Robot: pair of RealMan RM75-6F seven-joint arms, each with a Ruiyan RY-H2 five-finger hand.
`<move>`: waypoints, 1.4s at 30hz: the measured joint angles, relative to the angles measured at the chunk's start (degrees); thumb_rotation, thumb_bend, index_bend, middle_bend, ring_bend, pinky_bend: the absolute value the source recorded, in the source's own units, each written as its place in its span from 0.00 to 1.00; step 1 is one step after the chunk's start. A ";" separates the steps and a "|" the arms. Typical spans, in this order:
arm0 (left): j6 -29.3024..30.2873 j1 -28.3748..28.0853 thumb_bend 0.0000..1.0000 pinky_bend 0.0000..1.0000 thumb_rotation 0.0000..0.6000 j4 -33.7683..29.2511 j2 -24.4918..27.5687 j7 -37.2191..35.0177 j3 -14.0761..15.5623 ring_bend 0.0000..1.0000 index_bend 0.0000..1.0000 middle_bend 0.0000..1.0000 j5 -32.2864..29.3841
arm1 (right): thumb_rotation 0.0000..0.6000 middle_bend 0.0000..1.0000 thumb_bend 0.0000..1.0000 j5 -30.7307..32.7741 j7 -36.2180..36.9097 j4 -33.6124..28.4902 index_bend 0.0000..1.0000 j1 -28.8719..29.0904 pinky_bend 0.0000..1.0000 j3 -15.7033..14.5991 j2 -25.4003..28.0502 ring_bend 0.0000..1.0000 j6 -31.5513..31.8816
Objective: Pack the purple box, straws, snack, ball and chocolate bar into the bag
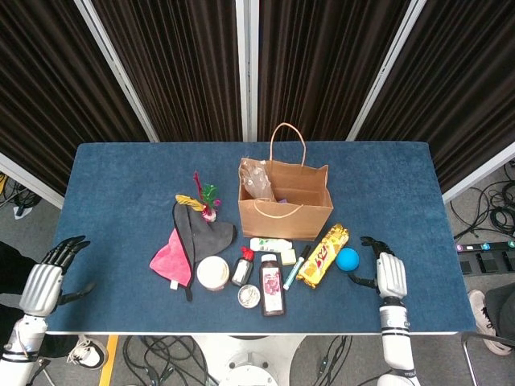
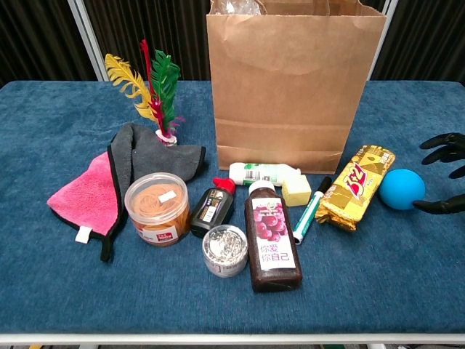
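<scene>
Bag (image 1: 285, 200): brown paper, standing upright at the middle of the blue bench (image 1: 121, 177), mouth open, handles up. A clear wrapper shows inside at its left corner; what else lies within cannot be told.

Ball (image 1: 348, 259): blue, on the bench near and to the right of the bag, just right of the chocolate bar (image 1: 323, 256).

Chocolate bar: gold wrapper with red lettering, lying at a slant near the bag's right corner.

Right hand (image 1: 390, 273): just right of the ball, fingers apart and curved toward it, holding nothing. In the chest view its dark fingertips (image 2: 445, 145) stand above and beside the ball without plainly touching it.

Left hand (image 1: 44, 280): at the near left edge of the bench, well apart from everything, fingers spread, empty.

Other items, left of the chocolate bar, in a cluster in front of the bag:
- black-capped marker (image 1: 295, 268), slanted
- small yellow block (image 1: 289, 256)
- white tube (image 1: 269, 244), lying flat against the bag's foot
- dark juice bottle (image 1: 272, 289) with purple label
- small dark bottle (image 1: 243, 266) with red cap
- round silver tin (image 1: 249, 296)
- clear tub (image 1: 213, 273) with orange contents
- grey cloth (image 1: 201, 233) overlapping a pink cloth (image 1: 170, 256)
- feathered shuttlecock (image 1: 207, 200), upright on the grey cloth's far edge
</scene>
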 measured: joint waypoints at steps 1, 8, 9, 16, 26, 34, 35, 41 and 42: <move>0.00 0.01 0.24 0.24 1.00 0.08 -0.03 -0.03 -0.01 0.16 0.23 0.24 -0.02 | 1.00 0.29 0.00 0.06 -0.02 0.34 0.23 0.21 0.29 0.15 -0.42 0.19 -0.41; 0.02 0.09 0.24 0.24 1.00 0.73 -0.28 -0.32 0.00 0.16 0.23 0.24 -0.16 | 1.00 0.30 0.00 -0.22 -0.20 1.58 0.23 0.89 0.29 0.76 -1.89 0.20 -1.57; 0.03 0.12 0.24 0.24 1.00 0.79 -0.29 -0.39 -0.01 0.16 0.23 0.24 -0.21 | 1.00 0.30 0.00 -0.22 -0.28 1.69 0.23 0.94 0.29 0.81 -1.99 0.21 -1.68; 0.03 0.21 0.24 0.24 1.00 0.97 -0.33 -0.50 -0.06 0.16 0.23 0.24 -0.37 | 1.00 0.31 0.00 -0.08 -0.87 2.44 0.23 1.08 0.29 1.12 -2.70 0.23 -2.50; -0.19 0.28 0.24 0.24 1.00 1.14 -0.45 -0.36 -0.05 0.16 0.23 0.24 -0.56 | 1.00 0.32 0.03 -0.20 -1.05 3.75 0.23 1.55 0.29 1.52 -3.61 0.25 -3.69; -0.31 0.10 0.24 0.24 1.00 0.93 -0.24 -0.28 -0.17 0.16 0.23 0.24 -0.61 | 1.00 0.36 0.12 -0.62 -1.72 3.93 0.28 1.88 0.33 1.88 -4.01 0.29 -3.67; -0.30 0.02 0.24 0.24 1.00 0.99 -0.25 -0.22 -0.20 0.16 0.23 0.24 -0.56 | 1.00 0.36 0.13 -0.56 -1.89 4.03 0.28 1.91 0.33 1.92 -4.07 0.29 -3.72; -0.06 -0.67 0.24 0.24 1.00 1.22 0.09 -0.43 -1.15 0.16 0.23 0.24 -0.81 | 1.00 0.37 0.15 0.40 -2.50 5.15 0.29 2.21 0.36 2.13 -4.75 0.31 -4.99; -0.05 -0.72 0.24 0.24 1.00 1.17 0.18 -0.47 -1.17 0.16 0.23 0.24 -0.83 | 1.00 0.37 0.16 0.33 -2.44 5.29 0.30 2.25 0.36 2.16 -4.85 0.31 -5.01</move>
